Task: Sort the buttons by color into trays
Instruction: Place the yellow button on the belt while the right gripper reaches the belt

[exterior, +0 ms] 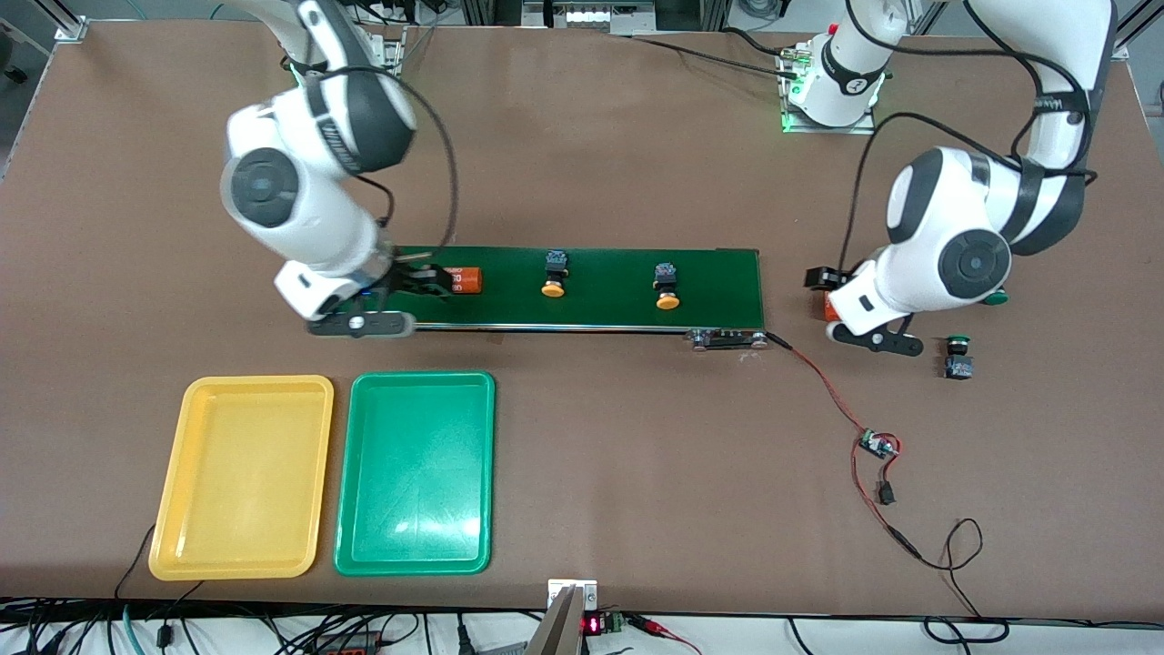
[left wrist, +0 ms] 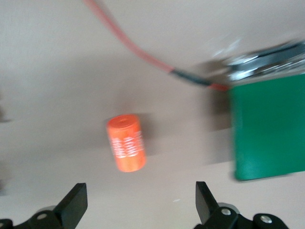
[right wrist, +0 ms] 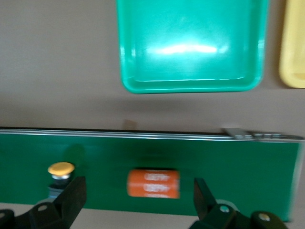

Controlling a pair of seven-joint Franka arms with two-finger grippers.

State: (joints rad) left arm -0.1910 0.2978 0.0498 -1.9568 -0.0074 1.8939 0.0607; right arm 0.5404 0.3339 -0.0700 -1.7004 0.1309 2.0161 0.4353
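Well, yellow button [right wrist: 60,169] beside right pincer [right wrist: 138,202].

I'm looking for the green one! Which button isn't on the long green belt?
The green-capped button lies on the brown table, off the belt at the left arm's end. Both yellow-capped buttons sit on the belt.

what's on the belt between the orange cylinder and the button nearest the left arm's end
One more yellow button sits between the orange cylinder and that button; the rest of the belt there is bare, as the front view shows.
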